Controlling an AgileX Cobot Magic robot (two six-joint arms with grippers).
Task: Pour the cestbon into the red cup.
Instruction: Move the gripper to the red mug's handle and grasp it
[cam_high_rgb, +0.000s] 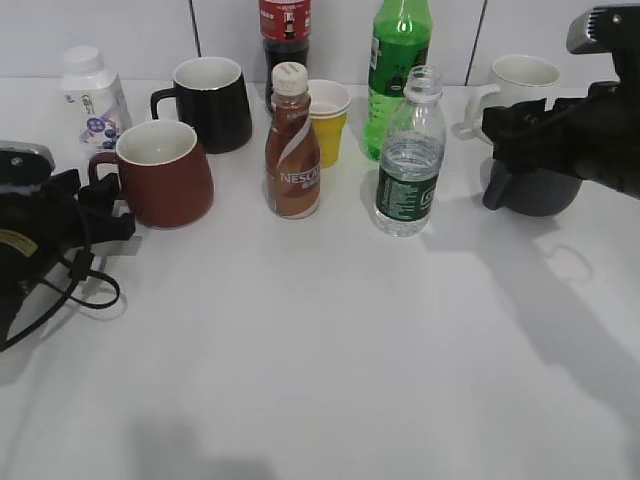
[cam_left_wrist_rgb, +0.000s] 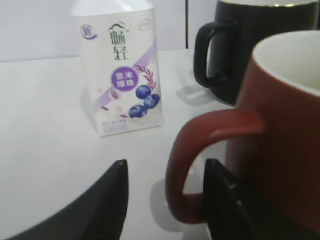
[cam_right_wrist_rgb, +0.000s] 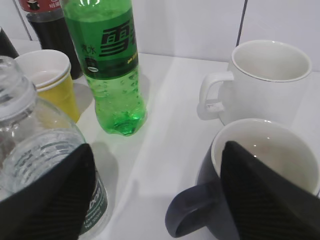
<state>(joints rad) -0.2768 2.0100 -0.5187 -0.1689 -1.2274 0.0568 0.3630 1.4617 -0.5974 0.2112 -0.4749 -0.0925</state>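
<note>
- Exterior view: the cestbon (cam_high_rgb: 410, 160), an uncapped clear water bottle with a dark green label, is seen upright right of the frame's centre, partly filled with water.
- The red cup (cam_high_rgb: 165, 172) is placed at the left of the frame, its handle turned toward the left edge, where the left gripper (cam_high_rgb: 100, 205) is set around that handle.
- A brown Nescafe bottle (cam_high_rgb: 292, 145) is stood between cup and water bottle; a black mug (cam_high_rgb: 212, 102), a yellow paper cup (cam_high_rgb: 328, 120) and a green soda bottle (cam_high_rgb: 399, 70) are lined up behind.
- The right gripper (cam_high_rgb: 505, 140) is held at the upper right, over a dark grey mug (cam_high_rgb: 535, 190) and well apart from the cestbon; a white mug (cam_high_rgb: 520, 85) is seen behind it.
- Left wrist view: the red cup (cam_left_wrist_rgb: 285, 135) fills the right side; its loop handle is framed between the two black fingers (cam_left_wrist_rgb: 107, 200), which are spread apart, but the left gripper (cam_left_wrist_rgb: 167, 200) is closing, with nothing clamped.
- A white yoghurt drink bottle (cam_left_wrist_rgb: 122, 70) with blueberries printed on it is seen at upper left, the black mug (cam_left_wrist_rgb: 260, 45) at upper right.
- Right wrist view: the right gripper (cam_right_wrist_rgb: 155, 195) is spread wide and unloaded; one finger overlaps the cestbon (cam_right_wrist_rgb: 40, 150) at lower left, the other the dark grey mug (cam_right_wrist_rgb: 210, 175) at lower right.
- The green soda bottle (cam_right_wrist_rgb: 110, 65), yellow paper cup (cam_right_wrist_rgb: 50, 80) and white mug (cam_right_wrist_rgb: 265, 75) are seen behind.
</note>
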